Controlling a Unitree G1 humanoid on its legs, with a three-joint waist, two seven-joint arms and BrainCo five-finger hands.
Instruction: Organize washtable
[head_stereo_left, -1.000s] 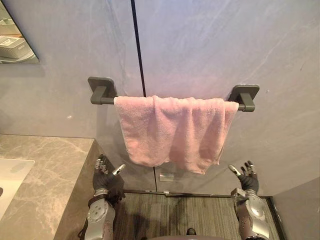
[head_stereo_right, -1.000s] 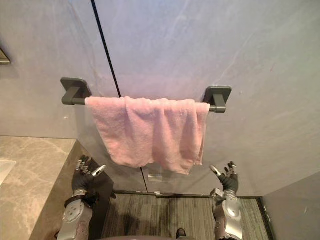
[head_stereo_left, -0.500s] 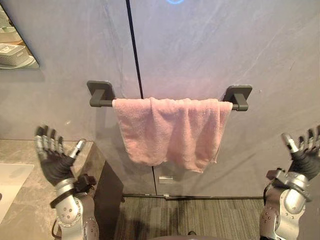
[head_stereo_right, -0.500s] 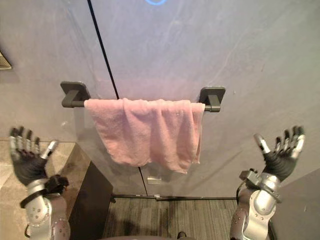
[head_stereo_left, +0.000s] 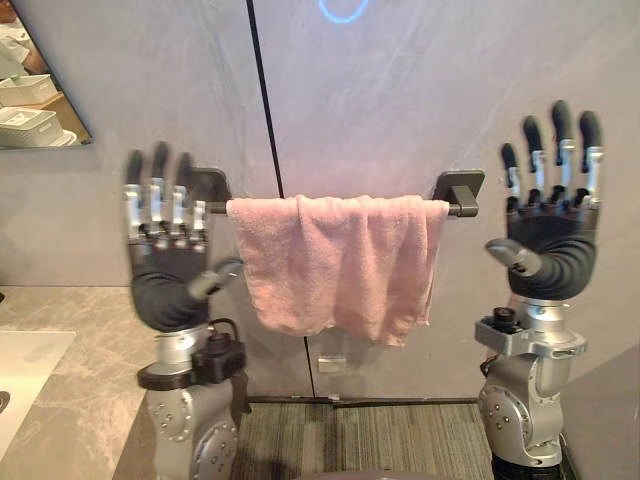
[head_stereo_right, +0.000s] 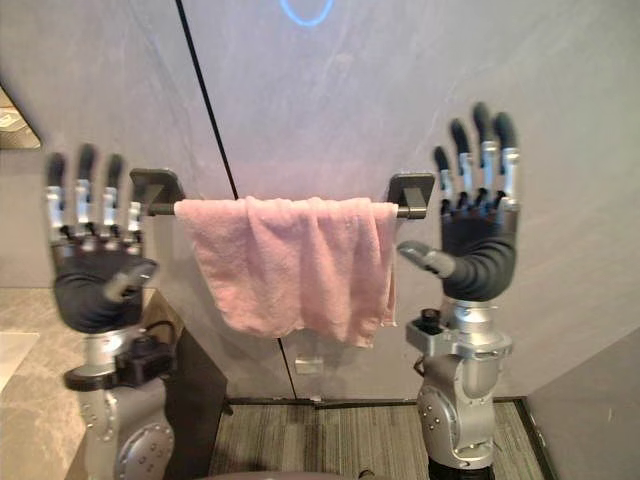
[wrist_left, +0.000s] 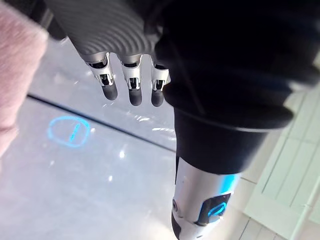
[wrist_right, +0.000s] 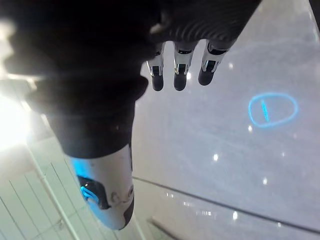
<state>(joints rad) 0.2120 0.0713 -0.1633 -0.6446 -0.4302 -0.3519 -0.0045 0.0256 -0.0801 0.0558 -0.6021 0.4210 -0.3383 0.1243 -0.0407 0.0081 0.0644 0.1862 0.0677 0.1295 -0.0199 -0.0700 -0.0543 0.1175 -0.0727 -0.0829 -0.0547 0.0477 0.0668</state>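
With our left hand (head_stereo_left: 168, 280) and right hand (head_stereo_left: 550, 250) up, empty, fingers straight, we judge the pink towel (head_stereo_left: 335, 265) soft and light, best pinched near the rail (head_stereo_left: 457, 209).

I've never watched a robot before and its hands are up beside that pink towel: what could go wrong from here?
1. The pink towel hangs bunched and uneven on the rail; a one-sided tug could slide it off onto the floor.
2. The left hand and right hand, both open, flank the rail's ends; reaching in, they might knock its brackets.
3. Lowering, the left hand could bump the countertop beside it.
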